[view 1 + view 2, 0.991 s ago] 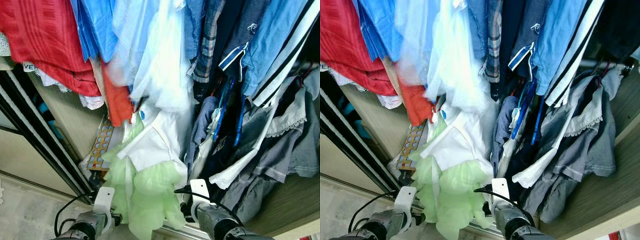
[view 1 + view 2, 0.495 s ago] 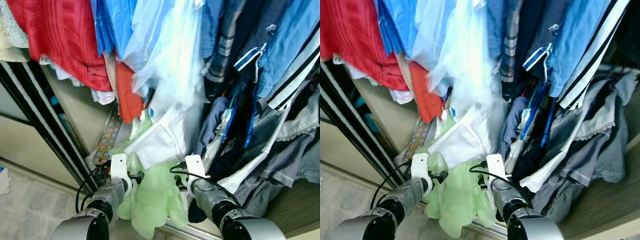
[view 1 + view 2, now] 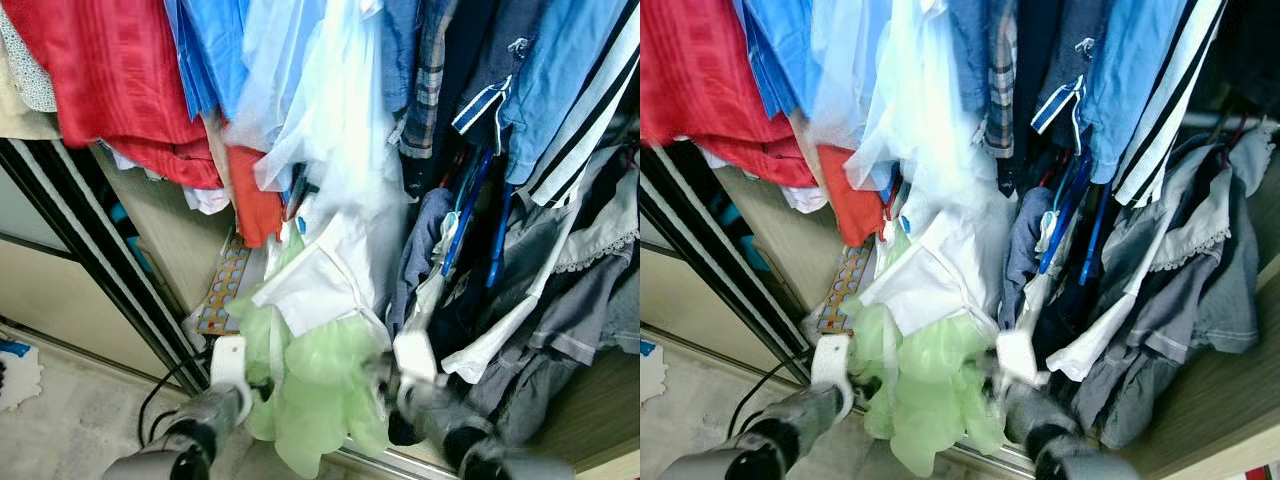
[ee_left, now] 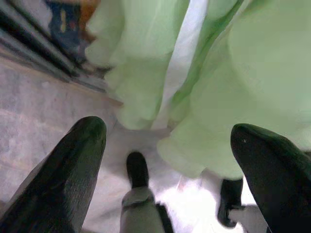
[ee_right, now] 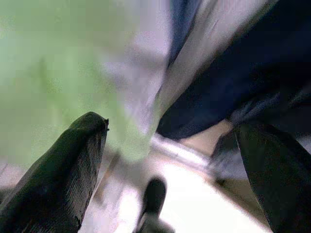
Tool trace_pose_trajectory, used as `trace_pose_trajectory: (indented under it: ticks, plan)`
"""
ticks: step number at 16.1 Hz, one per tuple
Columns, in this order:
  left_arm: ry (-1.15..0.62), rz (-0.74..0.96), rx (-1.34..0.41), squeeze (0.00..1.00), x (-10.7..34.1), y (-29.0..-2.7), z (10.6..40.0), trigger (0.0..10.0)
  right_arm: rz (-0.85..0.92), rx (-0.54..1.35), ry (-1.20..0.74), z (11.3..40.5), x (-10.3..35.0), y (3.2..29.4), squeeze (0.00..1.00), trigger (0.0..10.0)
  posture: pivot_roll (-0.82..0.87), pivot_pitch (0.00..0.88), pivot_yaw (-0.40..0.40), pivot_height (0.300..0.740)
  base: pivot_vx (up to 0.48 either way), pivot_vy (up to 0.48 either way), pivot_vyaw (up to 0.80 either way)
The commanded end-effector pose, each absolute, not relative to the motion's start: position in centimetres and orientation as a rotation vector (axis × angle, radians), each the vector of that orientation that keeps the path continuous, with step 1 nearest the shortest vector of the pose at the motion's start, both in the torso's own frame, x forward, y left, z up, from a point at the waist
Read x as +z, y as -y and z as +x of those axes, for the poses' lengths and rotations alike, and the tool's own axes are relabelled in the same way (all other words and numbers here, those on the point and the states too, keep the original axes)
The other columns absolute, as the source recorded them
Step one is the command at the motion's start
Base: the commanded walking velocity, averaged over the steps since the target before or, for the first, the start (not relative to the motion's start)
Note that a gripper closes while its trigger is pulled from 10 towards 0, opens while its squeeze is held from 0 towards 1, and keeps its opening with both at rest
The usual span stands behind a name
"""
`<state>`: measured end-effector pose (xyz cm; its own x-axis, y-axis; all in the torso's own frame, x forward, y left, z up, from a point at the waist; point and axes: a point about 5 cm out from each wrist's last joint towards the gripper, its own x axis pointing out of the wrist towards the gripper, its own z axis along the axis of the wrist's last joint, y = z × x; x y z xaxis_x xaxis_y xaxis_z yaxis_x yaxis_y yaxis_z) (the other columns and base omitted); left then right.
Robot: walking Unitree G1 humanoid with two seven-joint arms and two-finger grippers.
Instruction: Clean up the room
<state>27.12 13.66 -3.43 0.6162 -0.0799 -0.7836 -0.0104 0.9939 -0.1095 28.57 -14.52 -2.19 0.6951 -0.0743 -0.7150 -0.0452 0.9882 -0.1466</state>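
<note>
Pale green garment (image 3: 320, 385): thin, sheer, ruffled cloth, matt. White shirt (image 3: 315, 280): smooth woven cloth. Red garment (image 3: 110, 75): ribbed, striped weave. Grey top (image 3: 1185, 300): soft matt jersey, lace trim at collar. Blue hangers (image 3: 470, 205): glossy plastic. Wardrobe frame (image 3: 90, 270): black, smooth, slight sheen. Shelf (image 3: 1220, 405): wood-grain laminate, matt. Left gripper (image 4: 167, 155) fingers (image 4: 73, 165): black, semi-gloss plastic. Floor (image 4: 34, 121): grey, mottled, stone-like.

Head views evenly lit, soft daylight, no hard shadows. White garment (image 3: 340, 130) near top centre is blown out, detail lost. Right arm (image 3: 455, 440) at lower right is motion-smeared; left arm (image 3: 195, 430) sharper. Wardrobe gap behind the black frame (image 3: 90, 260) at left goes dark. Left wrist view reasonably sharp, green fabric (image 4: 233, 73) bright, fingers (image 4: 63, 179) soft and near-black. Right wrist view heavily blurred throughout, floor patch glaring white at bottom centre.
</note>
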Motion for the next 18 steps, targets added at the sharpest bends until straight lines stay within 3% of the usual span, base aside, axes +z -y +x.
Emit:
trace_pose_trajectory:
  ticks: [1,4,9,18]
  plan:
    - [-0.872,-0.075,-0.036,0.0,-3.0,-13.6,27.7,10.0,-0.158,-0.023,-0.751,29.5,-1.4,14.6,0.0,10.0,-0.14,0.0,0.024,0.74,0.0,0.0,0.0]
    - [-0.842,-0.127,0.011,0.0,-2.5,-14.2,28.2,10.0,-0.225,0.07,-0.712,30.1,-0.7,12.8,0.0,10.0,-0.11,0.0,0.009,0.74,0.0,0.0,0.0]
    - [-0.785,-0.097,-0.048,0.0,-1.5,-13.2,29.3,10.0,-0.249,0.133,-0.688,30.4,-0.3,11.0,0.0,10.0,-0.1,0.0,0.009,0.74,0.0,0.0,0.8]
    - [-0.742,-0.028,-0.007,0.0,-1.1,-13.8,29.7,10.0,-0.296,0.246,-0.676,29.9,-0.6,9.5,0.0,10.0,-0.1,0.0,0.008,0.74,0.0,0.0,0.8]
